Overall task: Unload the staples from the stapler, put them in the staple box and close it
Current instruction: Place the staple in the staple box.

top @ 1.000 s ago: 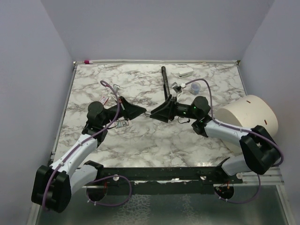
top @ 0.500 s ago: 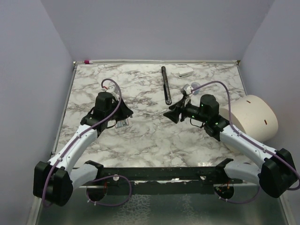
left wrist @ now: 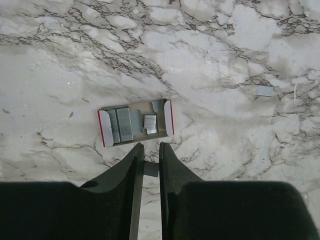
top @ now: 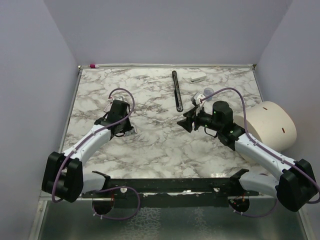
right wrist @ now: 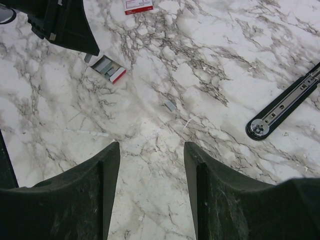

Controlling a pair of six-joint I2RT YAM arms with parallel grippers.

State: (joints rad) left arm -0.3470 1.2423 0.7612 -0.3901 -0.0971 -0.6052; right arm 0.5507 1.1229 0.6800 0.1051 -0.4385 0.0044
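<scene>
Diffuse overhead light falls evenly on the marble table (top: 165,150); we see only faint, soft shadows under the arms (top: 255,150). In both wrist views the marble is sharp, while the near black fingers (left wrist: 115,200) render as dark, nearly featureless masses at the lower edge.

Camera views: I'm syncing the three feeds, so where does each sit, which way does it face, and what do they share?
Top external: above and behind the bases, looking down on the marble table; both arms show.
Left wrist: on the left arm, looking down at an open box of staples; the left gripper shows, seemingly pinching a staple strip.
Right wrist: on the right arm, looking forward and down across the table; the open right gripper shows.
Shared: staple box in all three; black bar in top and right wrist.
</scene>
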